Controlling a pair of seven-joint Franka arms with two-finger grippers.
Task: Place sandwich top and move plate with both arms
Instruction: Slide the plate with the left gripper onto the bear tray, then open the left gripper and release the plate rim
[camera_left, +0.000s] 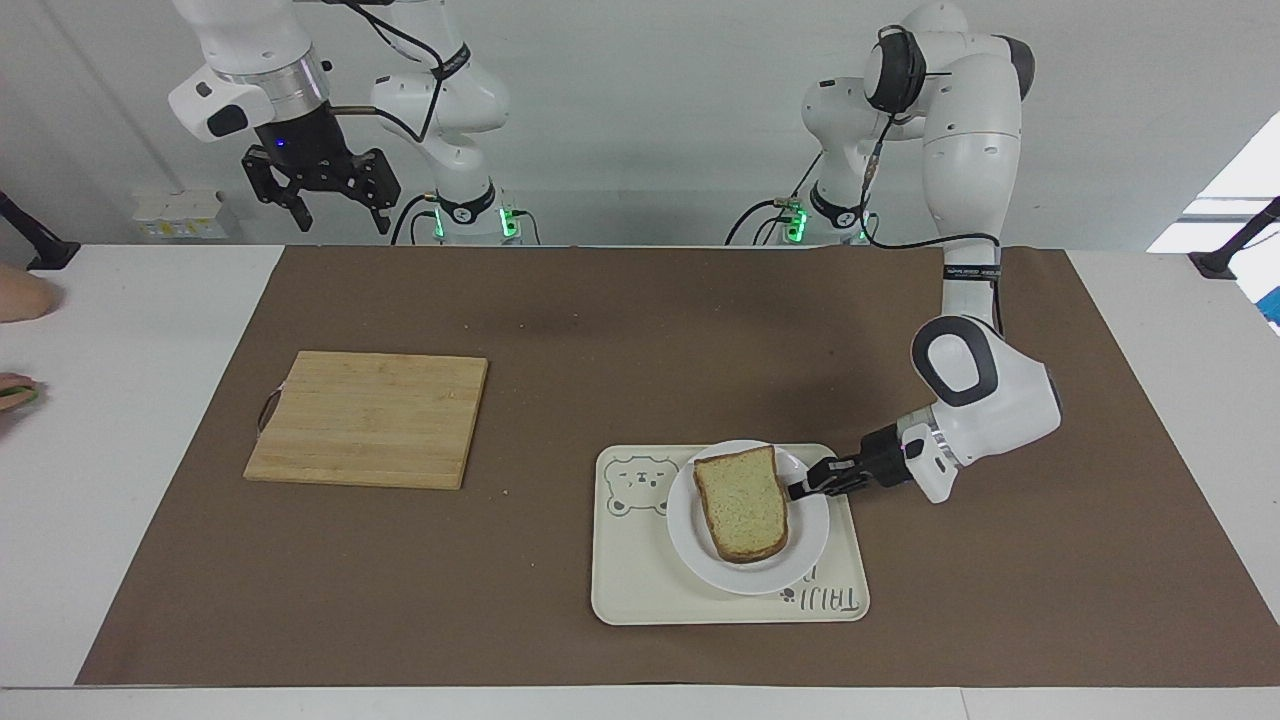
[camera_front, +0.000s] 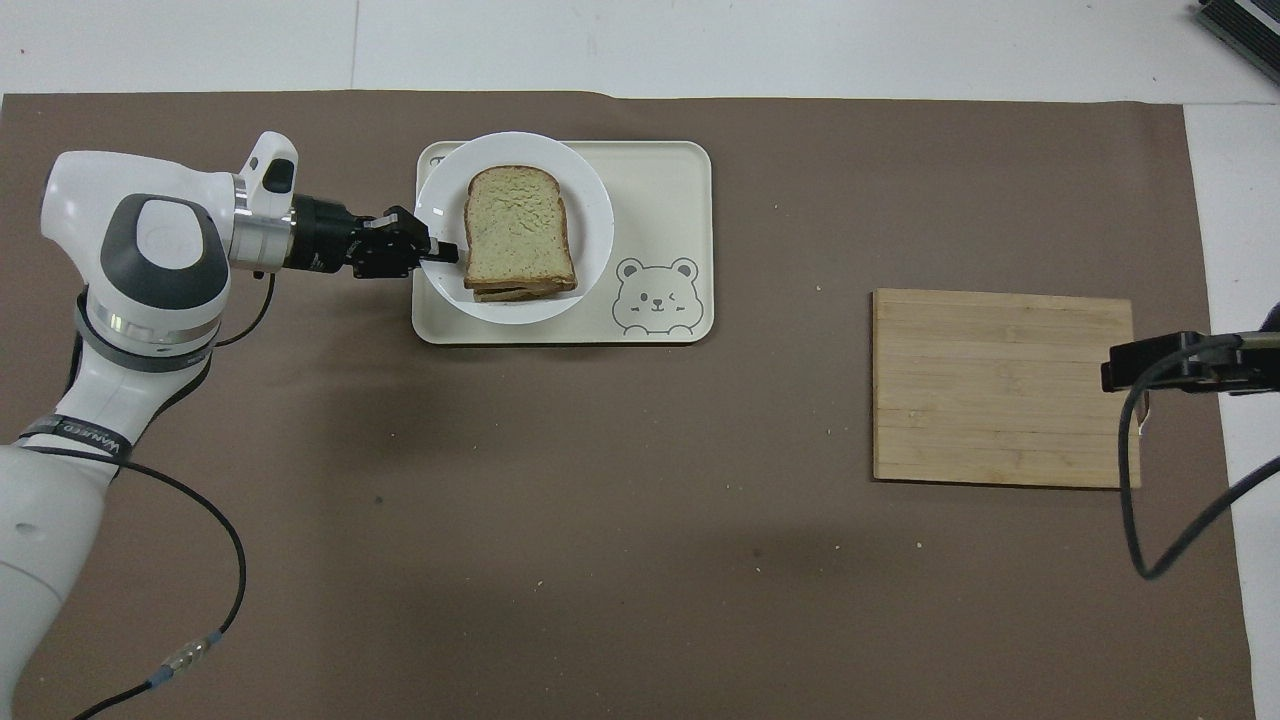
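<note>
The white plate (camera_left: 812, 528) (camera_front: 595, 255) lies on or just over the cream tray (camera_left: 640, 592) (camera_front: 665, 175); I cannot tell whether it touches. The sandwich top (camera_left: 740, 503) (camera_front: 518, 228), a pale speckled slice with a brown crust, is stacked on another slice on the plate. My left gripper (camera_left: 800, 489) (camera_front: 447, 251) is shut on the plate's rim, at the side toward the left arm's end of the table. My right gripper (camera_left: 322, 200) hangs open and high at the right arm's end, holding nothing. Only its edge (camera_front: 1128, 363) shows in the overhead view.
A wooden cutting board (camera_left: 368, 418) (camera_front: 1000, 385) lies bare on the brown mat toward the right arm's end. A person's hand (camera_left: 18, 298) rests at the table's edge at that same end. A bear drawing and lettering mark the tray.
</note>
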